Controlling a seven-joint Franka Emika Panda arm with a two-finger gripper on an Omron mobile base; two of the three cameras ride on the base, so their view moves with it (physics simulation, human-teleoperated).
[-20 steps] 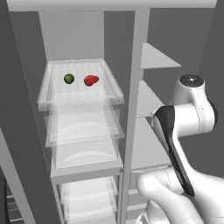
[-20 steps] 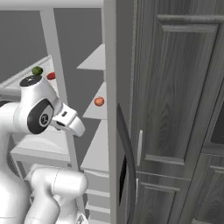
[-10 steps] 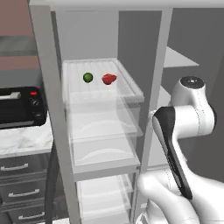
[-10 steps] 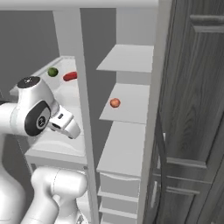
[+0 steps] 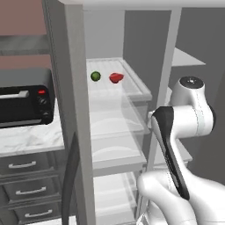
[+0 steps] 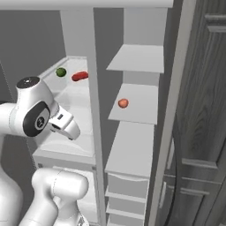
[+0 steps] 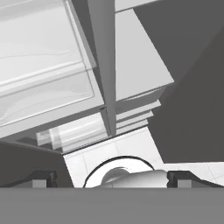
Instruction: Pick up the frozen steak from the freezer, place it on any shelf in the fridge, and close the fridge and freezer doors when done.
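Observation:
The steak (image 5: 116, 78), a small red piece, lies on the top clear shelf (image 5: 136, 85) of the freezer, next to a green ball (image 5: 95, 76); the steak (image 6: 80, 76) also shows from the right. The fridge (image 6: 137, 101) with its grey shelves stands open beside it. The fridge door (image 5: 66, 96) is open, seen edge-on, and so is the freezer door (image 6: 176, 114). My gripper (image 7: 111, 180) is open and empty. It hangs folded in front of the freezer, well below the steak, and looks down over the lower shelves to the floor.
A round orange-red thing (image 6: 123, 103) sits on the fridge's second grey shelf. A black toaster oven (image 5: 24, 103) stands on a marble counter (image 5: 26, 136) left of the freezer door, with drawers (image 5: 30, 191) under it. Dark wooden cabinets (image 6: 207, 110) rise right of the fridge door.
The whole picture has shifted: the base has moved, bringing the freezer door's edge, the counter and the toaster oven into view. The arm keeps its folded pose and the gripper stays open.

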